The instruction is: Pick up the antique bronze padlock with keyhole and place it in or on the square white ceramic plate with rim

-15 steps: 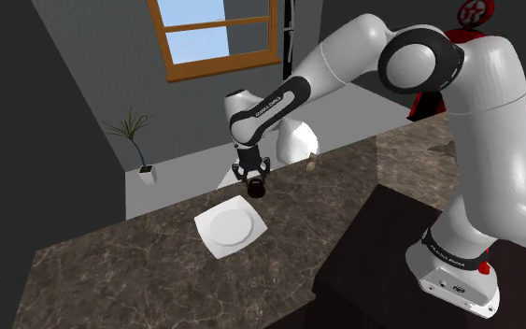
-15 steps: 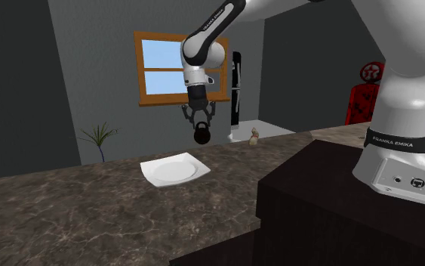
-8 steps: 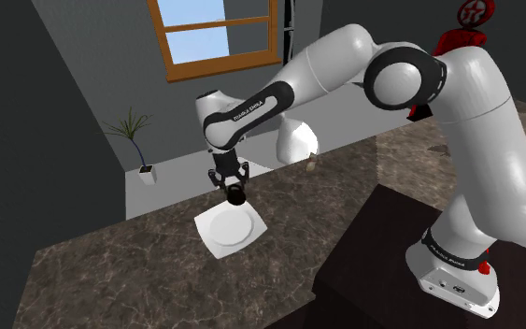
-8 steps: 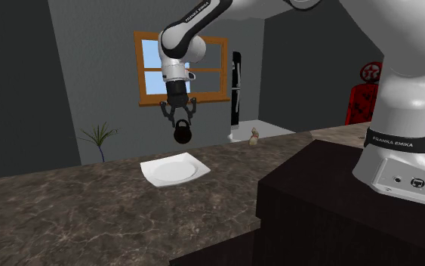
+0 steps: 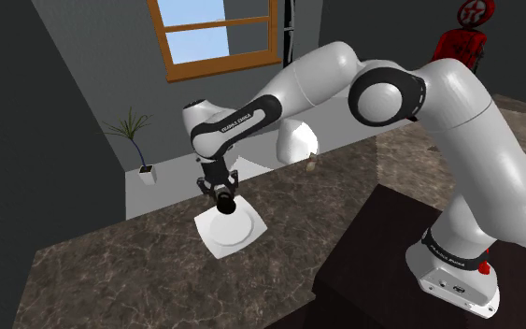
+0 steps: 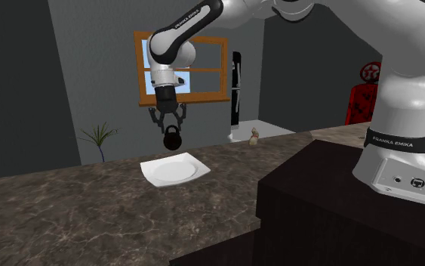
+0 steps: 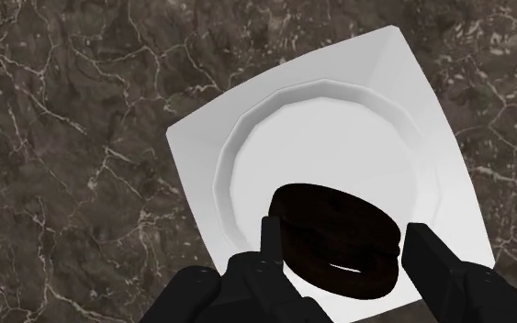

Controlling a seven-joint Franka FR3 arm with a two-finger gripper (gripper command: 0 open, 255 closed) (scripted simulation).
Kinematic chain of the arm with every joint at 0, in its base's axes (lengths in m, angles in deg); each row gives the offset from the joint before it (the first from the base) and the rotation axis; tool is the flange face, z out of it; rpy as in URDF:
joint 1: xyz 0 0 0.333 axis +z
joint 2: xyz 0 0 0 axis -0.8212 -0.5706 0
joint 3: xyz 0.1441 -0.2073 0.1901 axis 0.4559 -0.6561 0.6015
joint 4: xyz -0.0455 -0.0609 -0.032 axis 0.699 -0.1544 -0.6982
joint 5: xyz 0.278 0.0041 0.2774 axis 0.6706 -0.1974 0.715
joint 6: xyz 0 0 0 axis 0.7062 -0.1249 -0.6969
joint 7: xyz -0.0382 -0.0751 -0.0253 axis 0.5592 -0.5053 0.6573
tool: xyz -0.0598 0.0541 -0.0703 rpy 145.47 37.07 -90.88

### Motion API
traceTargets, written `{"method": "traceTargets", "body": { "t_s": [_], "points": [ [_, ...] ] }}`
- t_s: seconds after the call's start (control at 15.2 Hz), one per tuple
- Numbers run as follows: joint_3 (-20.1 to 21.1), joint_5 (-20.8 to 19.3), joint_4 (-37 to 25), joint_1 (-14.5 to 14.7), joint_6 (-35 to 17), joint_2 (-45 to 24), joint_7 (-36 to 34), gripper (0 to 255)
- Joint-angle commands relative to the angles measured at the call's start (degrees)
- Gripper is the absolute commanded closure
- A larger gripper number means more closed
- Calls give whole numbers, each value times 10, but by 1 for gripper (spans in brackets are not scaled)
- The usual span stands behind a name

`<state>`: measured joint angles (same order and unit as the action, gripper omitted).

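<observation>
A dark, almost black padlock [image 6: 172, 140] hangs by its shackle from my gripper [image 6: 170, 128], which is shut on it. In the shoulder view the padlock [image 5: 223, 199] hovers over the far part of the square white plate [image 5: 235, 241]. The wrist view looks straight down: the padlock [image 7: 337, 237] sits clasped between my two fingers [image 7: 272, 240], with the plate [image 7: 293, 138] directly beneath it on the dark marble counter. In the second exterior view the plate [image 6: 174, 171] lies a short way below the lock.
The dark marble counter [image 5: 120, 271] spreads around the plate. My dark stand [image 5: 410, 271] rises at the shoulder view's lower right. A small figurine [image 6: 254, 137] stands near the counter's far edge. A potted plant [image 5: 139, 140] and a wooden window [image 5: 216, 37] are behind.
My arm has swung toward the shoulder view's left with the padlock in its grip, bringing the lock from beside the plate to above it.
</observation>
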<state>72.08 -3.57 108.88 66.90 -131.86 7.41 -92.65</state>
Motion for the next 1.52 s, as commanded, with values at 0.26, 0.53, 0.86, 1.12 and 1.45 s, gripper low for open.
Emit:
{"method": "traceTargets", "body": {
  "t_s": [0.26,0.53,0.86,1.12,1.45],
  "points": [
    [-3,-3,2,2,-28,-27,1,255],
    [-5,-5,-1,4,-46,-47,2,255],
    [-7,-7,-8,6,-65,-74,3,255],
    [-7,-7,-8,6,-65,-74,3,255],
    [-7,-7,-8,6,-65,-74,3,0]
  ]
}}
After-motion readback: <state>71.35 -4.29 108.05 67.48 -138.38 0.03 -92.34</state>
